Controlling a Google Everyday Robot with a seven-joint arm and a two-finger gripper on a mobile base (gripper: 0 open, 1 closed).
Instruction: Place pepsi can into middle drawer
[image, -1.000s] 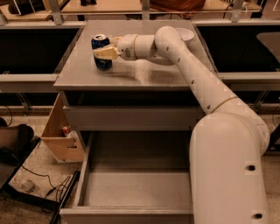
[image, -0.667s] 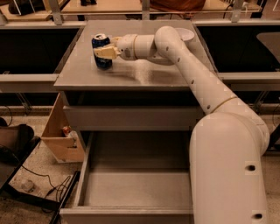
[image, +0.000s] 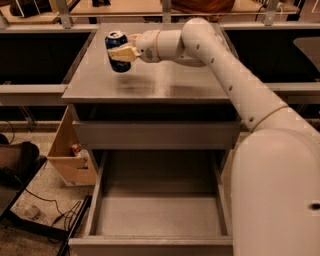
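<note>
One view only, taken from above the robot's shoulder. Pepsi can (image: 115, 41) sits in the upper left of the frame, clasped sideways by the gripper (image: 120, 53); pale fingers (image: 123, 52) are closed across the can's middle, silver top showing above them. The can appears to hang clear of the grey cabinet top (image: 170, 82), judging by the soft shadow (image: 131, 86) lying on the surface below and slightly right of it. The arm (image: 225, 70) runs from the big white body at lower right up to the gripper, crossing the right half of the cabinet. Below the top, one plain grey drawer front (image: 155, 135) is closed. Under that, the middle drawer (image: 157, 217) stands pulled out at lower centre, its floor bare, low side walls visible. A wooden box (image: 67, 152) stands on the floor just left of the cabinet. Progress, as judged: the grasp is made and the can is up off the surface, the drawer is already open. What remains is the carry toward the lower centre, the descent into the tray, the release and the withdrawal. The can is well apart from the drawer.
</note>
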